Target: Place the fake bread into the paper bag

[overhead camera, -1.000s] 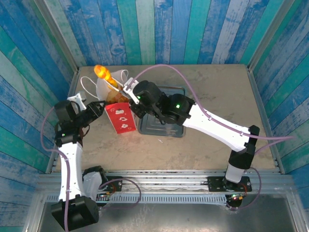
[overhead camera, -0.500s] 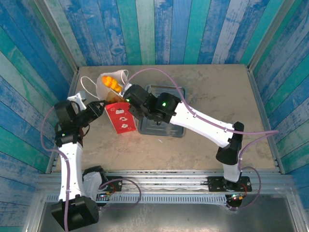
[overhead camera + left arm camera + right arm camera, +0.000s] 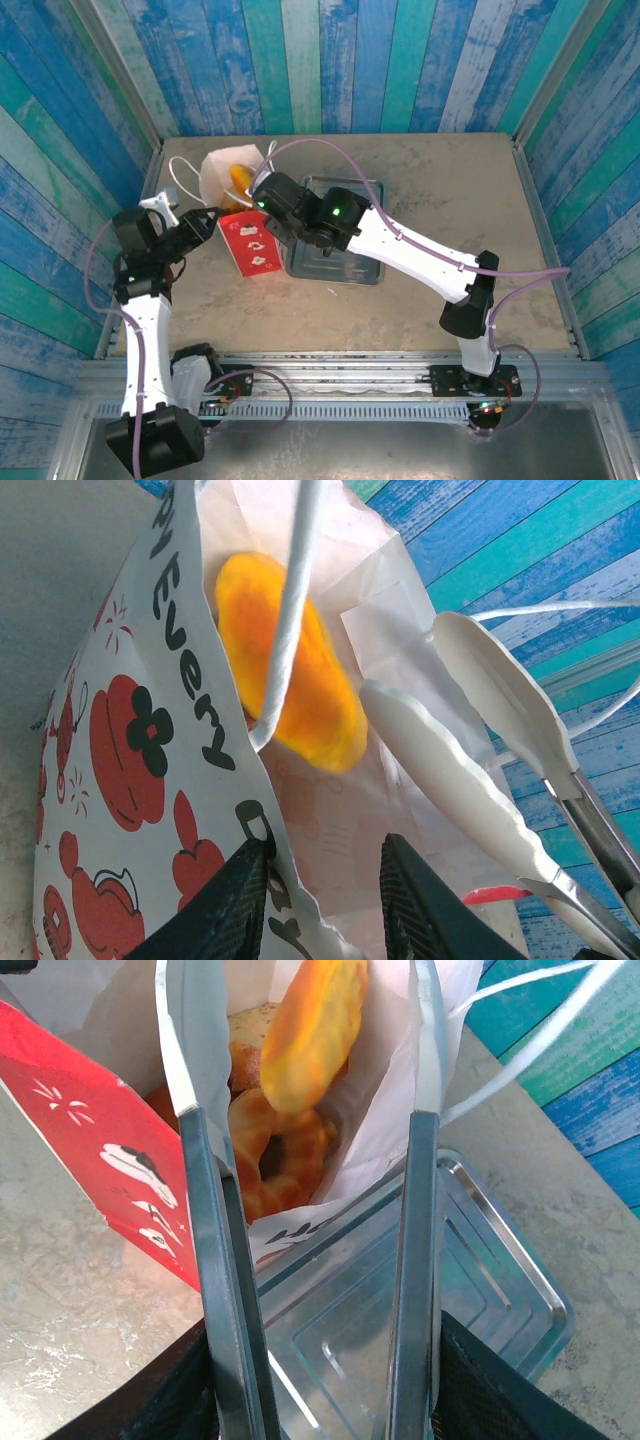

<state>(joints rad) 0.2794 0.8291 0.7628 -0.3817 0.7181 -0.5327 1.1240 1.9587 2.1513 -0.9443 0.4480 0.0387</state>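
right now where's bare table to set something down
Bare table lies right of the tray, out to the right wall, and along the near edge before the tray. Crowded at far left: paper bag, left gripper, tongs.

**Top view: both arms meet at the paper bag, rear left of the table.**

I record the paper bag (image 3: 250,245) on the sand-coloured table (image 3: 450,190), red lower band toward the arm bases, white mouth toward the back wall. One golden-orange piece of fake bread (image 3: 238,176) shows in the mouth, and a white cord handle (image 3: 178,178) loops out to the left. The left gripper (image 3: 207,222) meets the bag's left edge; its jaw position is not legible from this height. The right arm crosses the grey metal tray (image 3: 362,270), and the right gripper (image 3: 258,192) sits at the bag's mouth, just beside the bread. The tray lies against or just beside the bag's right side; I cannot tell which.
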